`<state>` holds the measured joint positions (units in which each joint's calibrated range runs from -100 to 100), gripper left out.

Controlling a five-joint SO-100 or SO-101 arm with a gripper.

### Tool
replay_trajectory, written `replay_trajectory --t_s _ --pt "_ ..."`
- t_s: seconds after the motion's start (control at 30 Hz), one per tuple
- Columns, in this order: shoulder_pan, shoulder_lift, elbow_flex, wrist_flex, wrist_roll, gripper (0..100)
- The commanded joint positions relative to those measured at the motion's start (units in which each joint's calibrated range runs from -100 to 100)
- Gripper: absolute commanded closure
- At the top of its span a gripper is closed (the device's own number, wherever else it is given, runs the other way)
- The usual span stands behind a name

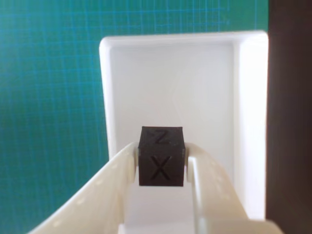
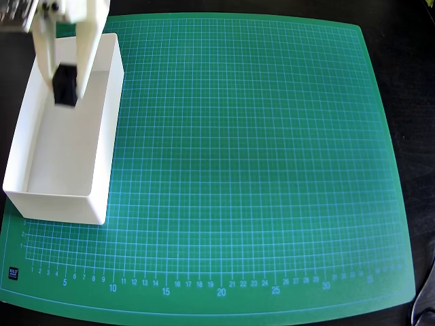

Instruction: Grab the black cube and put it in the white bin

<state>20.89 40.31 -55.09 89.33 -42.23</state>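
Dark tabletop [image 2: 408,41] shows around the edges in the overhead view, carrying a green cutting mat [image 2: 251,156] with a light grid and numbered rulers along its bottom and left edges. White bin [image 2: 102,146] sits on the mat's left side in the overhead view, long axis running up-down, its near short wall toward the bottom of that view; inside is bare white floor. In the wrist view the bin [image 1: 170,78] fills the centre, open top facing the camera, mat to the left, dark strip at right. White tool [image 2: 66,87] reaches in from the top-left corner of the overhead view, over the bin's upper end. Tool [image 1: 162,157] is clamped on the black cube [image 1: 161,156], one finger pressed on each side face. Cube shows an X on the front face, Z on the top face. Overhead view: cube [image 2: 65,87] between the fingers, inside the bin's outline; cannot tell if it touches the floor.
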Motion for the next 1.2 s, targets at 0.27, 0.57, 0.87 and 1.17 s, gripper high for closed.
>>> replay_trajectory --t_s 0.27,0.57,0.87,1.17 --pt "4.65 9.91 -17.57 -1.72 0.19 92" --pt "5.32 17.75 -28.04 -1.81 0.19 92" --pt "7.17 18.77 -29.03 -1.81 0.19 92" --pt "6.83 18.77 -29.12 -1.81 -0.18 91"
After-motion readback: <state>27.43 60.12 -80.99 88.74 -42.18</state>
